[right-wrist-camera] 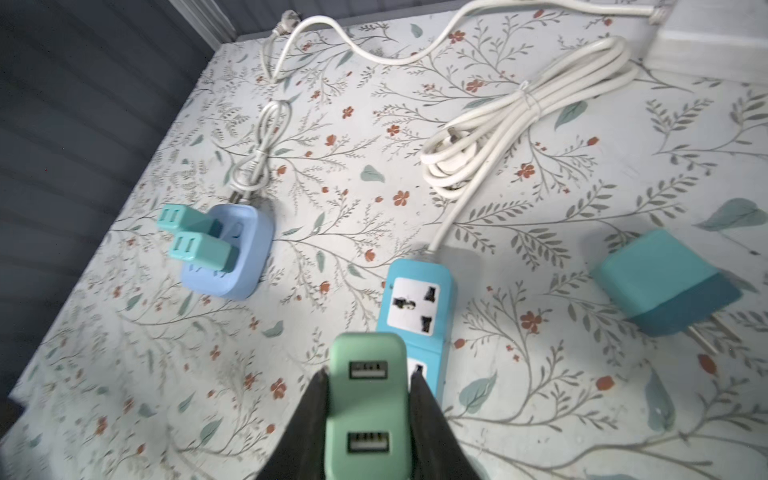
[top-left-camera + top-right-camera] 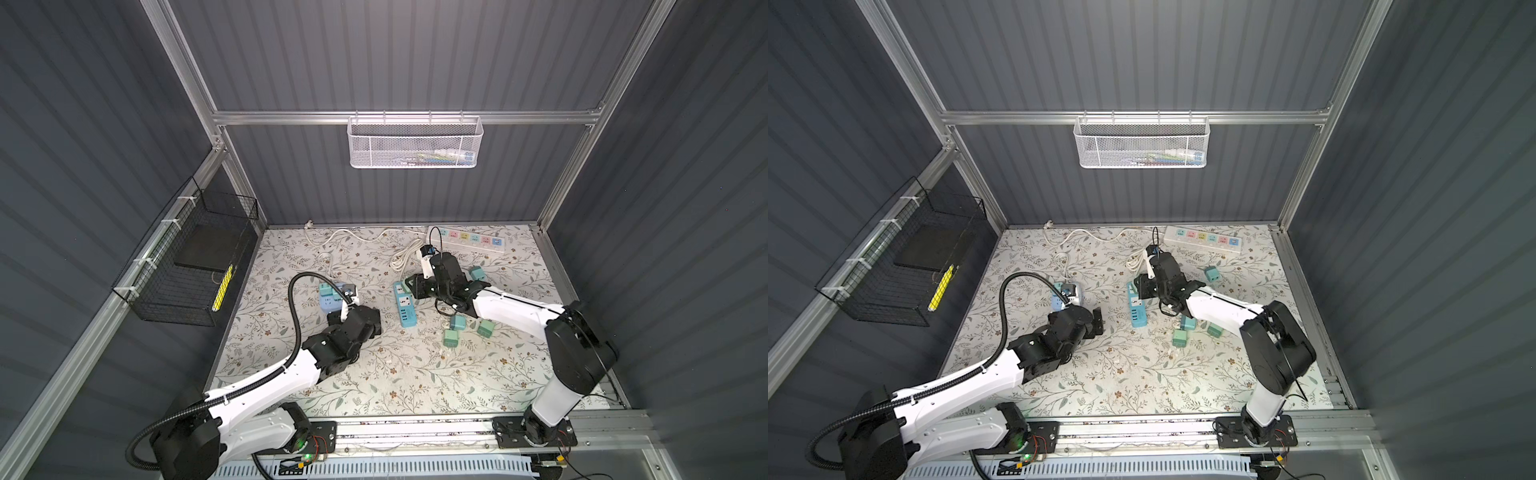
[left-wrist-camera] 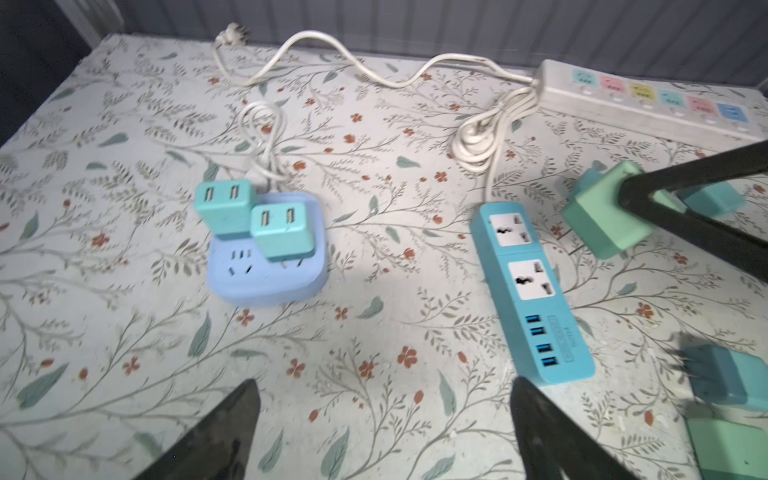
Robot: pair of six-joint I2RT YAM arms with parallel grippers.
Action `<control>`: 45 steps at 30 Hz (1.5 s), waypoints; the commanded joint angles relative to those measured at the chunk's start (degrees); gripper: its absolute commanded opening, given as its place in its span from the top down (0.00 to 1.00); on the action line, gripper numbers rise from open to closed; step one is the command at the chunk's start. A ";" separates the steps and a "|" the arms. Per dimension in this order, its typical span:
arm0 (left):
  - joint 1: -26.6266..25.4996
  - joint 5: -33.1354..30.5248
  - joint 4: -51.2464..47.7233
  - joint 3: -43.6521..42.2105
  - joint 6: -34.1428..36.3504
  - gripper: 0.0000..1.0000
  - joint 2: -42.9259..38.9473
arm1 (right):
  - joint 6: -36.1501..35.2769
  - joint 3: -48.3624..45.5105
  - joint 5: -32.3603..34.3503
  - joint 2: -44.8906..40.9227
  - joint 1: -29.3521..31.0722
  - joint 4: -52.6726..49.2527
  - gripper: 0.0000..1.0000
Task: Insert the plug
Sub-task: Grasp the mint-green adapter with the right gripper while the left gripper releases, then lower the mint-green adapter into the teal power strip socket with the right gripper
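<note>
Green plug (image 1: pixel 368 407) is the thing to watch, but start big. The flowery table (image 2: pixel 374 374) holds a long teal power strip (image 1: pixel 415 307) with two white sockets (image 3: pixel 532 278), both empty. The left gripper (image 3: pixel 384 384) hangs wide open with nothing in it. The right gripper (image 1: pixel 368 376) is squeezed tight on the green plug, holding it up right beside the strip. I think this is the carrying step. Next, the pins must line up with a socket's holes, then go straight down with a push.
</note>
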 commanded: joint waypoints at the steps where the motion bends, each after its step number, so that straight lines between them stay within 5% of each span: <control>1: 0.32 -2.22 -3.12 -2.08 -7.22 0.06 -3.76 | -1.23 2.93 8.71 2.99 1.03 5.38 0.85; 11: 0.92 -2.08 -5.13 -2.77 -5.51 0.04 -7.53 | -0.86 6.81 15.22 9.96 1.99 3.40 0.85; 29: 1.54 -1.52 -5.57 -3.03 -5.84 0.03 -8.78 | 1.20 5.12 15.11 11.89 3.08 0.52 0.85; 45: 2.00 -1.80 -6.82 -4.38 -5.41 0.03 -11.47 | -5.43 8.62 21.60 14.56 6.30 -7.74 0.84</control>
